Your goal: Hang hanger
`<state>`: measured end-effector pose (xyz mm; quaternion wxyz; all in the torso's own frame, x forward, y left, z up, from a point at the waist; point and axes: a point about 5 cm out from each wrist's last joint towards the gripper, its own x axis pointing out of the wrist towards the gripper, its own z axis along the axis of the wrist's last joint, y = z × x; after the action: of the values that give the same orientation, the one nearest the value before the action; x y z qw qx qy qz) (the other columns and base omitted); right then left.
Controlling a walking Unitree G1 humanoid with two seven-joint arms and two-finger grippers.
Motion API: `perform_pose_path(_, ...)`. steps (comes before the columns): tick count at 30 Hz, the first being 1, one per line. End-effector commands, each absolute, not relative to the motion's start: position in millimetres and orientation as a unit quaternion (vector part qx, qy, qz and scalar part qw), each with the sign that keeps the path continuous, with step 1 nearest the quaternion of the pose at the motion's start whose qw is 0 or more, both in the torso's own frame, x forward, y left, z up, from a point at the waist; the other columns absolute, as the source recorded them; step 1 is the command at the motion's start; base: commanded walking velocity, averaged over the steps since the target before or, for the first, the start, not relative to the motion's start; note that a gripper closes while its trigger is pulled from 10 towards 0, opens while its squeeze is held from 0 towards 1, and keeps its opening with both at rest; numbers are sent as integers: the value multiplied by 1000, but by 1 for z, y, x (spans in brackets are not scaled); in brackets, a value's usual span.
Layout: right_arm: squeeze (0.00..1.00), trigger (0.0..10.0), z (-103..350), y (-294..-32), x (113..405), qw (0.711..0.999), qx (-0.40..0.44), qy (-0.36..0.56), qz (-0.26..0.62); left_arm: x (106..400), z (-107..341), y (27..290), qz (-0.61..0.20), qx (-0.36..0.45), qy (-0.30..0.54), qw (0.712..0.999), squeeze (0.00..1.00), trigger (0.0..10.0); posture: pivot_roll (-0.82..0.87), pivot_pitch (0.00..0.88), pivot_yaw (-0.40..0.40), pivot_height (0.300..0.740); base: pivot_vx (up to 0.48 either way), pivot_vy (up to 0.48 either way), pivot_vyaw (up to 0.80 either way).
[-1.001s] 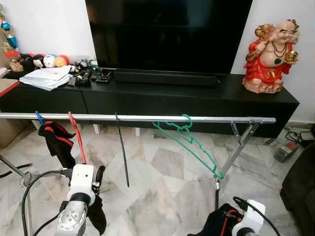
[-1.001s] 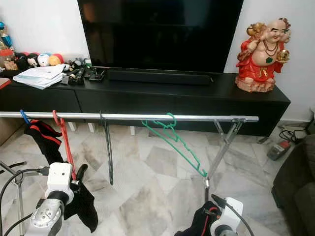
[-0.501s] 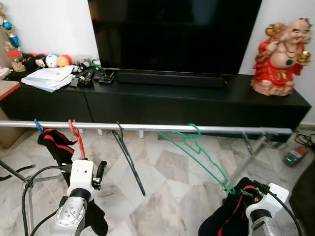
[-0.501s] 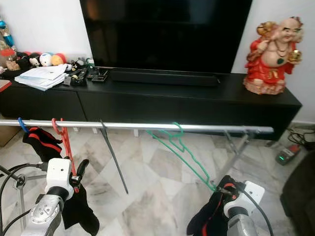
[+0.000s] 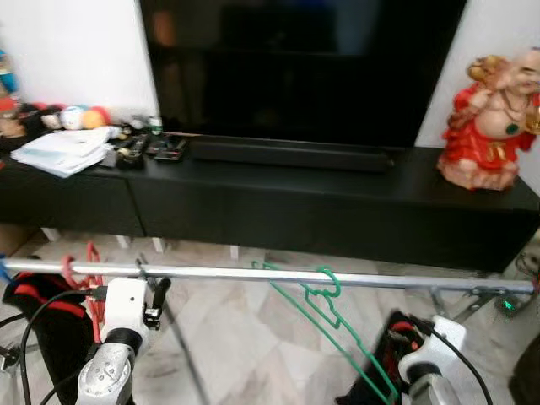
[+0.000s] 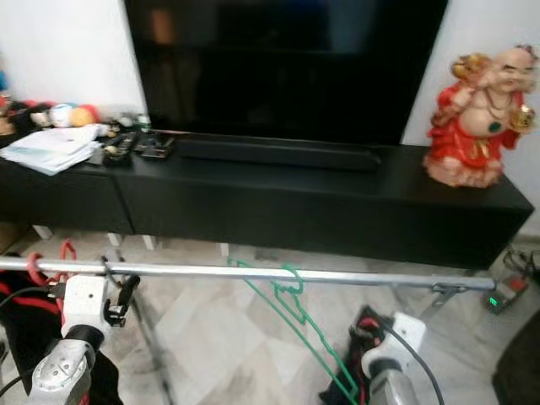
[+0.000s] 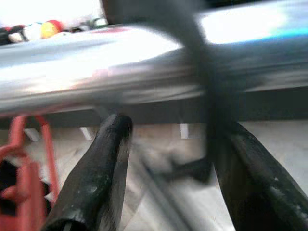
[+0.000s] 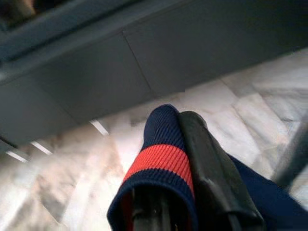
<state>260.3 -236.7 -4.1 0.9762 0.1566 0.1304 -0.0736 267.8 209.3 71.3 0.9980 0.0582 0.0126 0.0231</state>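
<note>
- Black fingers of your left gripper (image 7: 163, 168) stand spread just under the steel rail (image 5: 253, 274), with the dark hanger (image 7: 204, 96) hooked over the rail between them; nothing is pinched.
- Navy garment with a red band (image 8: 161, 163) is clamped in your right gripper (image 5: 405, 342), its fingers pressed together on the cloth, low on the right beside the green hanger (image 5: 337, 316).
- That green hanger hangs from the rail by its hook, tilted down toward your right gripper; the red hanger (image 5: 89, 261) sits on the rail near your left arm.
- Risk, as I judge it: the garment could snag the green hanger's lower end and drag its hook off the rail if you lift carelessly.
- Beyond the rail stands the black counter (image 5: 337, 181) with a red figurine (image 5: 494, 118).
- Against half a second ago, the rail sits lower and nearer in the head view, which has shifted throughout, so the camera has moved; the dark hanger's hook now lies at your left gripper.
</note>
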Motion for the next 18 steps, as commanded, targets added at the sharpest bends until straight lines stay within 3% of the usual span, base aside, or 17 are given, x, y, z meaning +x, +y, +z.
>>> perform_pose_path(1, 0, 10000, -11, -242, 251, 974, 155, 143, -86, 263, 68, 207, 16, 60, 20, 998, 0, 10000, 58, 0, 31, 740, 0, 0, 0)
perform_pose_path(10, 0, 10000, -13, -242, 249, 974, 150, 150, -85, 239, 74, 205, 0, 61, 27, 998, 0, 10000, 70, 0, 28, 740, 0, 0, 0)
perform_pose_path(18, 0, 10000, -12, -237, 253, 974, 148, 157, -72, 232, 56, 217, 32, -17, 140, 989, 0, 10000, 84, 0, 21, 740, 0, 0, 0)
